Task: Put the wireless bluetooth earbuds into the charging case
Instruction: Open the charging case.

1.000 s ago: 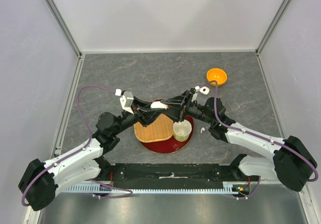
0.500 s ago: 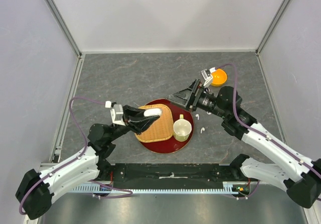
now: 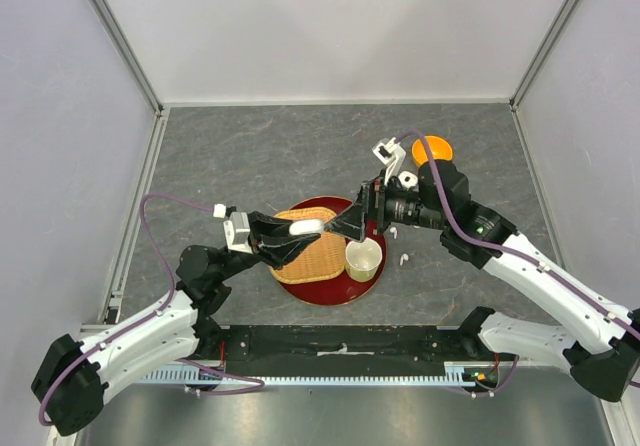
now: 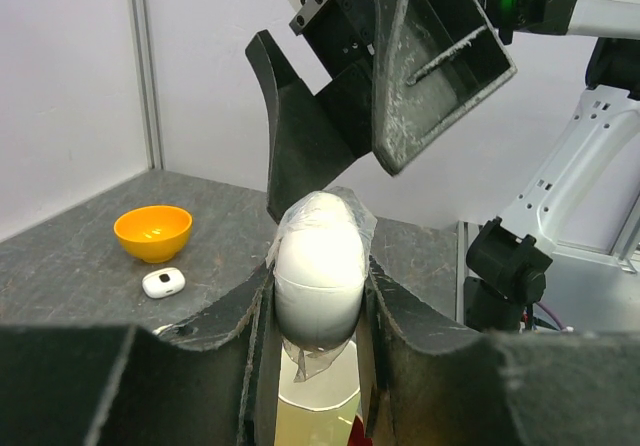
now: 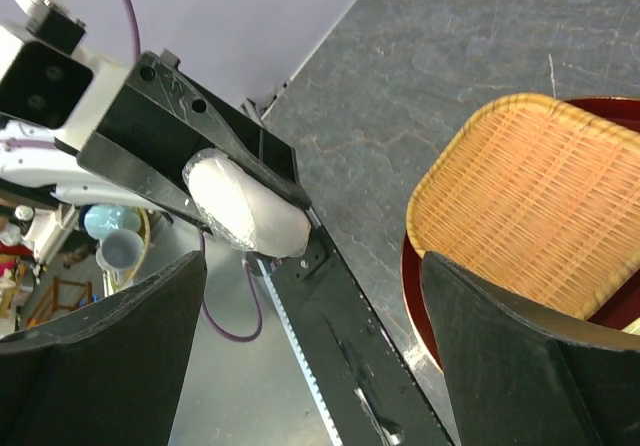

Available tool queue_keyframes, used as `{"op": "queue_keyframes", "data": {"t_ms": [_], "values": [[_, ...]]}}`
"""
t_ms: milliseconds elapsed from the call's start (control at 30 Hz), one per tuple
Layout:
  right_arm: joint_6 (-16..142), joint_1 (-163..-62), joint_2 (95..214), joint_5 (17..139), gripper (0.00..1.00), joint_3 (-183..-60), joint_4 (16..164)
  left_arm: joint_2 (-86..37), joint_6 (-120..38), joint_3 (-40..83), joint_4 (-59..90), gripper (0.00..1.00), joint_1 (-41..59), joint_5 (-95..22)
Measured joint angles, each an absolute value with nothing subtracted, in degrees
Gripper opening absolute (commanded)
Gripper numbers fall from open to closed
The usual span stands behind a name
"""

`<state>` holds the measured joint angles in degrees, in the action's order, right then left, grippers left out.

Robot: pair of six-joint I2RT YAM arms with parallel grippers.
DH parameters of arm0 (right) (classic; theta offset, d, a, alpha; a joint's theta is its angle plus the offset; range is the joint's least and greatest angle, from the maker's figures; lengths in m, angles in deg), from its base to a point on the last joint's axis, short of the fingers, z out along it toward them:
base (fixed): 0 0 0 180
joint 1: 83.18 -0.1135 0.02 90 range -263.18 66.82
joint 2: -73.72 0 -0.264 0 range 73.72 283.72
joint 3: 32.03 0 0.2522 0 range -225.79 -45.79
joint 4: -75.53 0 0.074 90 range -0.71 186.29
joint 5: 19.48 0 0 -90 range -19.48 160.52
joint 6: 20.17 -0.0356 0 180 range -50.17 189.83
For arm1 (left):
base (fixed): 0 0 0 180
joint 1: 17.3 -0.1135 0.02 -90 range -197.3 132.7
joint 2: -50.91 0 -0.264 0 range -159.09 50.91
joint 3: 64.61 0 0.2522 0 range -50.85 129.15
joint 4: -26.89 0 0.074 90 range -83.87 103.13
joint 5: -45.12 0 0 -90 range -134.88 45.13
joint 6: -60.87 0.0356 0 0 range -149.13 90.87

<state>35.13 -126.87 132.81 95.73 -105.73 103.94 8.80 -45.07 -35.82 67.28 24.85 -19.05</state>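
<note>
My left gripper point(image 3: 300, 228) is shut on a white roll, held above the wicker tray. In the left wrist view the roll point(image 4: 318, 271) stands between the fingers, wrapped in clear film. My right gripper point(image 3: 352, 221) is open just right of the roll. From its own camera the roll point(image 5: 250, 211) lies ahead of the wide-open right gripper point(image 5: 312, 296). Two tiny white earbuds point(image 3: 393, 232) point(image 3: 404, 260) lie on the table right of the plate.
A wicker tray point(image 3: 312, 258) and a cream cup point(image 3: 363, 258) sit on a red plate point(image 3: 325, 293). An orange bowl point(image 3: 434, 149) stands at the back right, with a small white case point(image 4: 163, 283) beside it. Grey walls enclose the table.
The two grippers parted from above the tray. My left gripper drew back left with the roll. My right gripper opened wide, swung towards the orange bowl, then came back near the roll.
</note>
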Motion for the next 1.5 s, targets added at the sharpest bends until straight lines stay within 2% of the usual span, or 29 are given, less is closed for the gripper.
{"op": "queue_keyframes", "data": {"t_ms": [333, 933, 1500], "values": [[38.15, -130.73, 135.63, 94.35, 0.94, -106.71, 106.13, 7.62, -45.07, -35.41, 67.30, 0.02, 24.83, -18.44], [35.18, -131.46, 135.85, 88.82, 0.96, -107.08, 106.43, 6.98, -45.18, -34.49, 66.75, 0.02, 24.39, -14.11], [30.52, -131.28, 134.78, 86.94, 0.98, -107.30, 100.90, 9.26, -45.36, -34.49, 64.57, 0.02, 24.74, -11.86]]}}
